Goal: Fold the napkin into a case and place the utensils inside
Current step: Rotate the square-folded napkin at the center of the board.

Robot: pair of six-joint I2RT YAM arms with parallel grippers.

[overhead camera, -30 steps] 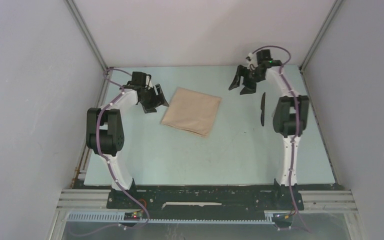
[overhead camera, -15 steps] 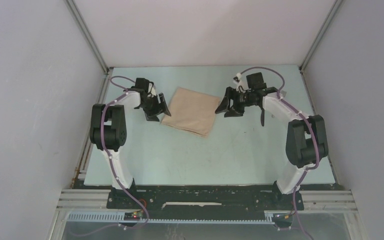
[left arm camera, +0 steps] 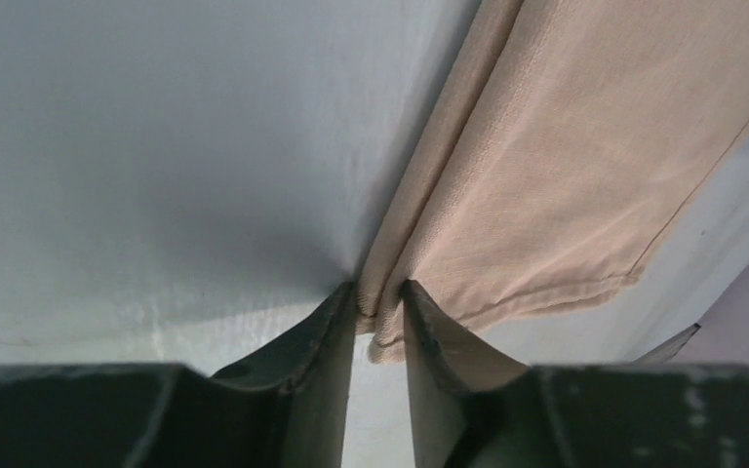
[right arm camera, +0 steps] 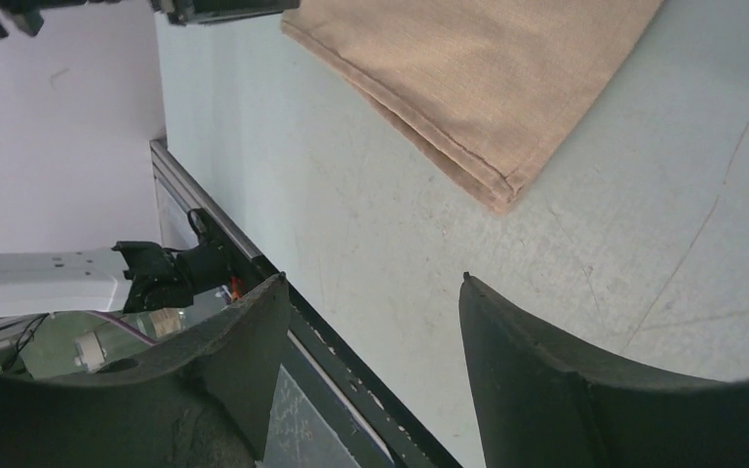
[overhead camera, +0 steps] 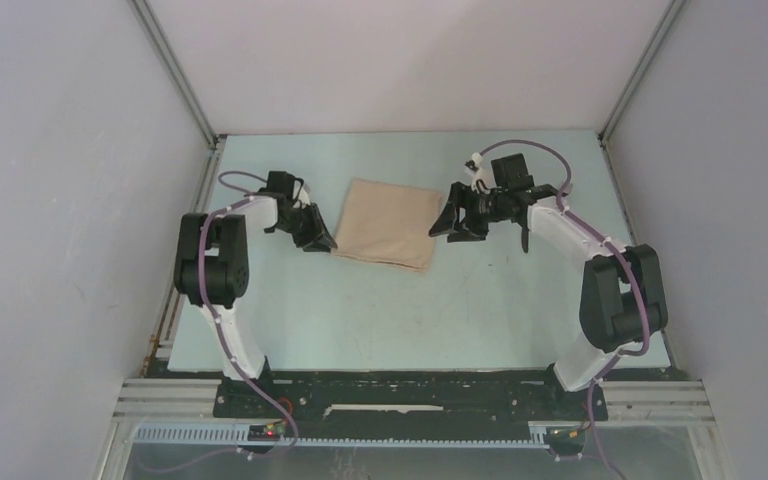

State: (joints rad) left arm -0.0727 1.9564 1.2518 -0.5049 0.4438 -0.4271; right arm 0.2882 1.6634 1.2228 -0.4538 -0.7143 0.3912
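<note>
Left hand (left arm camera: 380, 297) narrow, pinching the napkin (overhead camera: 388, 222) at its left edge; right hand (right arm camera: 371, 283) wide and empty just off the napkin's right edge.

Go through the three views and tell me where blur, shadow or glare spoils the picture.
Top external: even soft light, sharp, no glare on the table. Left wrist: near jaws dark and blurred, napkin weave sharp, soft shadow beside its folded edge. Right wrist: jaws blurred, cloth hem and table scratches crisp.
</note>
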